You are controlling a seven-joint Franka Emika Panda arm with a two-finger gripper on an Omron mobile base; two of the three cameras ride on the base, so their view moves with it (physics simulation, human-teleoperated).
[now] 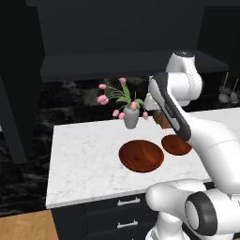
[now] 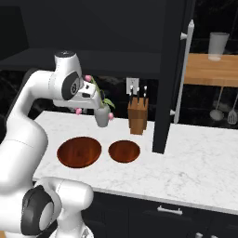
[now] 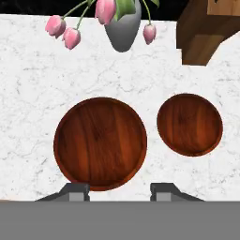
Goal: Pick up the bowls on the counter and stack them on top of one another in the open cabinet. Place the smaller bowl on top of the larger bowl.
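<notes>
Two glossy reddish-brown bowls lie side by side on the white marble counter (image 1: 79,159). The larger bowl (image 1: 141,155) (image 2: 79,151) (image 3: 100,143) is on the left, the smaller bowl (image 1: 176,144) (image 2: 124,151) (image 3: 189,124) just to its right, a narrow gap between them. My gripper (image 3: 119,191) hangs well above the counter, looking down, open and holding nothing. Its fingertips (image 3: 75,190) frame the near rim of the larger bowl. The open cabinet (image 1: 112,68) (image 2: 102,58) is the dark shelf above the counter, behind the arm.
A grey vase of pink tulips (image 1: 131,117) (image 2: 102,115) (image 3: 123,28) stands behind the bowls, with a wooden knife block (image 2: 138,116) (image 3: 206,33) to its right. A tall dark panel (image 2: 167,79) hangs above the counter right of the smaller bowl. Navy drawers (image 1: 122,204) sit below.
</notes>
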